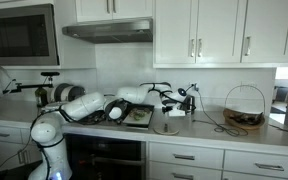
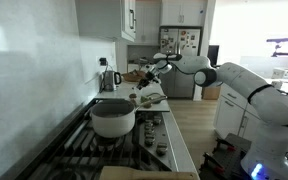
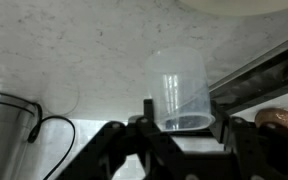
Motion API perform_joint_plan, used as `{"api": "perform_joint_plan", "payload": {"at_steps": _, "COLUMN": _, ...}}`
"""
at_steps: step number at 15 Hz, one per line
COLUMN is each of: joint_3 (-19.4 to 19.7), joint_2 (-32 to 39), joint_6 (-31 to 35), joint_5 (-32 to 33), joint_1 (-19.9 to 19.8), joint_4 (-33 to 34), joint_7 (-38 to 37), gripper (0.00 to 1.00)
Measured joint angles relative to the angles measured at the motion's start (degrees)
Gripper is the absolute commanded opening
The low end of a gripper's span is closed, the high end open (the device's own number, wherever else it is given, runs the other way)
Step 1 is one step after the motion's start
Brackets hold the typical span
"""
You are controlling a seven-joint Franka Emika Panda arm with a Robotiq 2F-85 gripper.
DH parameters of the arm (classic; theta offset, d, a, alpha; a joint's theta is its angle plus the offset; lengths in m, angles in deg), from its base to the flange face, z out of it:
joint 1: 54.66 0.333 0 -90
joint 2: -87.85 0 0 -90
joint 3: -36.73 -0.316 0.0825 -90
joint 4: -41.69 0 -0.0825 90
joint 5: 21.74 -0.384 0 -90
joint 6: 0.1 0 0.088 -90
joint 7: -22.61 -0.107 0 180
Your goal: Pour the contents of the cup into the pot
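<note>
White-painted panel cabinets (image 1: pixel 219 30) are lining the wall in an exterior view, and beneath them one glossy white arm (image 1: pixel 84 105) of rounded segments is extending along the counter (image 1: pixel 274 135). On the black grated stove (image 2: pixel 79 150) one squat, round pot (image 2: pixel 112 118) is sitting, whitish with a darker rim. It is well apart from the gripper (image 2: pixel 149 72) (which is hanging farther down the counter, close to the wall). One shallow brown basket (image 1: pixel 244 105) with a thin arched handle is standing on the counter near its end, and one kettle (image 2: pixel 109 80) is standing against the wall beyond the stove.

In the wrist view a single clear plastic cup (image 3: pixel 181 88), smooth and tapering toward its base, is standing upright between the gripper's two dark fingers (image 3: pixel 147 112), against pale speckled stone (image 3: pixel 74 50). The jaws are standing apart, one on either side of the cup; whether they are pressing on it I cannot tell. One thin black cable (image 3: pixel 46 125) is looping beside the cup.
</note>
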Motion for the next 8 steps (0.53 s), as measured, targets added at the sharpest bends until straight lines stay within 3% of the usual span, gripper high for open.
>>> {"api": "perform_joint_plan", "payload": {"at_steps": 1, "joint_3": 0.0, "joint_2": 0.01, "joint_6": 0.0, "joint_5": 0.0, "joint_1": 0.03, "joint_4": 0.01, "joint_7": -0.04, "gripper": 0.64}}
{"api": "perform_joint_plan", "payload": {"at_steps": 2, "joint_3": 0.0, "joint_2": 0.01, "joint_6": 0.0, "joint_5": 0.0, "joint_1": 0.04, "joint_4": 0.04, "joint_7": -0.07, "gripper": 0.72}}
{"api": "perform_joint_plan", "payload": {"at_steps": 4, "joint_3": -0.01, "joint_2": 0.01, "joint_6": 0.0, "joint_5": 0.0, "joint_1": 0.05, "joint_4": 0.18, "joint_7": -0.21, "gripper": 0.86}}
{"api": "perform_joint_plan", "payload": {"at_steps": 8, "joint_3": -0.01, "joint_2": 0.02, "joint_6": 0.0, "joint_5": 0.0, "joint_1": 0.05, "joint_4": 0.86, "joint_7": -1.14, "gripper": 0.95}}
